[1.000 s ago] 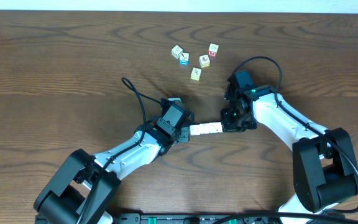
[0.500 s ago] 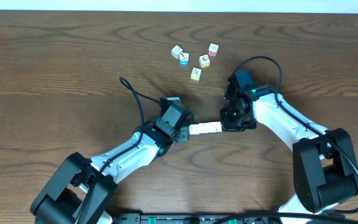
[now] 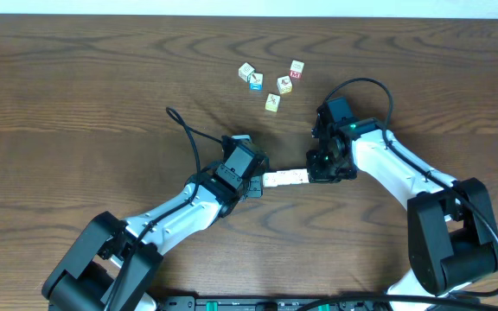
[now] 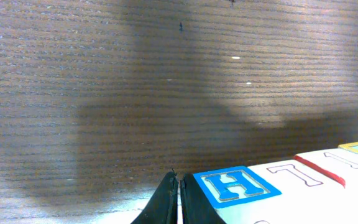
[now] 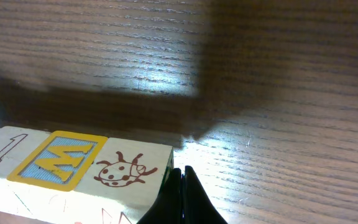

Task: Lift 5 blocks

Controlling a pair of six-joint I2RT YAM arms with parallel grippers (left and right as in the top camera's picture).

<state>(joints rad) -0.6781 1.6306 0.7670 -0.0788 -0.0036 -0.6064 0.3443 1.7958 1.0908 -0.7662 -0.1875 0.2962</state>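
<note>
Blocks (image 3: 285, 179) in one row, pinned end to end between my two claws, mid-table, nearer than the loose cubes (image 3: 272, 103).

The row's long axis runs left to right, with the right end tipped a shade toward the far side. My left claw (image 3: 261, 182) butts the left end and my right claw (image 3: 311, 176) the right end. Both have fingers pressed together, gripping nothing, only pushing on the row's ends. Overhead gives the whole row and the scattered cubes farther off on the table (image 3: 76, 104), but no prints. Left wrist shows the H block (image 4: 235, 185), blue-framed, beside my tips, then a red-edged 1. Right wrist shows the M block (image 5: 58, 160), yellow-framed, and the ladybird block (image 5: 120, 171) at the end by my tips. Cannot tell whether the row is clear of the wood.
</note>
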